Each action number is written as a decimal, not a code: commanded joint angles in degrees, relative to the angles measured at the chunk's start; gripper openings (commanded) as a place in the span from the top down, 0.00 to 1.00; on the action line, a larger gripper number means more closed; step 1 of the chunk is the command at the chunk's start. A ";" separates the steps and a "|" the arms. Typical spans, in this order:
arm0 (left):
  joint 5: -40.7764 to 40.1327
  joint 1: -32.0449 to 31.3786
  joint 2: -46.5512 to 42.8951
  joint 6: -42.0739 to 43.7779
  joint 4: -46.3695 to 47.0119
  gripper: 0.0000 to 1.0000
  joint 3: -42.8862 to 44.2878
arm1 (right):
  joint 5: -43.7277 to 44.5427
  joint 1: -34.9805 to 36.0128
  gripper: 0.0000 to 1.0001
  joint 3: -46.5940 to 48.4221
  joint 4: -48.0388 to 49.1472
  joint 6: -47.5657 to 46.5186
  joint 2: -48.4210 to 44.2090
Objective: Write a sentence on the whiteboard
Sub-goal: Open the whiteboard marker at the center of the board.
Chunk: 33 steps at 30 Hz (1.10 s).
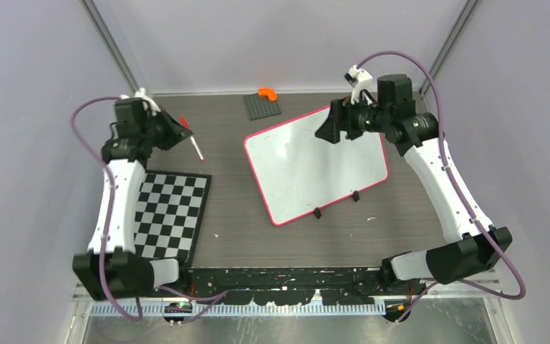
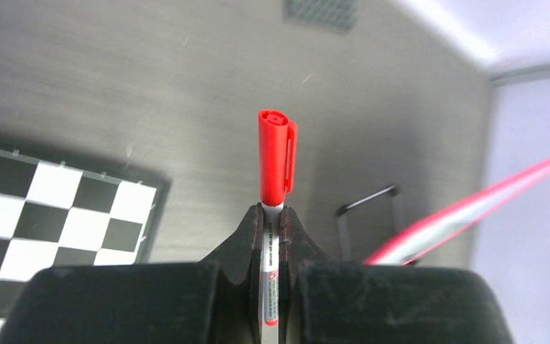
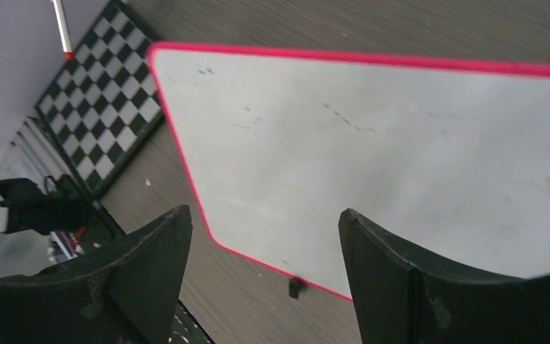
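The whiteboard (image 1: 315,168) lies flat right of the table's middle, white with a pink-red rim and two black clips (image 1: 316,213) on its near edge. It bears no red sentence, only faint grey smudges. My left gripper (image 1: 179,131) is at the far left, well apart from the board, and is shut on a red-capped marker (image 1: 195,145). In the left wrist view the marker (image 2: 276,158) sticks out past the closed fingertips (image 2: 254,222), cap on. My right gripper (image 1: 327,127) hovers open and empty over the board's far edge. The right wrist view shows the board (image 3: 372,158) beneath it.
A black-and-white checkerboard mat (image 1: 168,211) lies at the near left. A small grey studded plate (image 1: 262,106) with an orange piece (image 1: 267,93) sits at the far edge. Walls close in on three sides.
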 commanded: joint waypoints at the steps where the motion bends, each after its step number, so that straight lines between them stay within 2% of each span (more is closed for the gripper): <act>1: 17.56 5.46 -11.10 -9.53 12.40 1.00 -2.08 | -2.18 6.00 0.21 8.89 8.65 12.14 2.11; 3: 22.02 5.63 -14.38 -15.03 19.80 1.00 -3.78 | -4.46 7.98 0.21 12.58 10.43 16.62 4.79; 6: 28.53 5.52 -16.08 -28.16 33.00 1.00 -7.26 | -6.52 11.95 0.21 14.95 15.45 23.28 7.72; 8: 29.22 4.81 -16.84 -36.04 42.38 1.00 -10.00 | -7.68 15.71 0.21 16.57 17.67 25.59 9.55; 12: 28.94 2.79 -17.87 -43.86 54.72 1.00 -12.67 | -8.75 21.81 0.22 19.72 20.45 28.57 13.12; 16: 27.28 -0.34 -18.77 -47.39 61.32 1.00 -15.31 | -9.79 26.06 0.22 22.74 23.33 31.40 16.94; 19: 26.41 -0.70 -18.73 -49.47 63.43 1.00 -16.22 | -10.18 29.54 0.24 25.33 22.77 30.03 19.37; 23: 26.25 -0.75 -18.88 -50.82 65.05 1.00 -17.05 | -8.15 31.72 0.31 28.43 21.07 28.38 21.87; 25: 26.39 -1.54 -19.06 -50.62 65.08 1.00 -17.13 | -7.70 31.73 0.36 28.80 21.10 28.61 22.22; 27: 26.54 -2.69 -19.28 -50.22 65.08 1.00 -17.51 | -7.53 31.75 0.46 28.83 21.05 28.67 22.24; 30: 26.64 -3.05 -19.55 -49.89 65.08 1.00 -18.57 | -7.14 31.75 0.79 28.41 21.08 28.63 21.95; 33: 27.01 -3.14 -19.76 -49.33 65.09 1.00 -19.36 | -6.22 31.69 0.99 27.61 20.02 27.26 20.99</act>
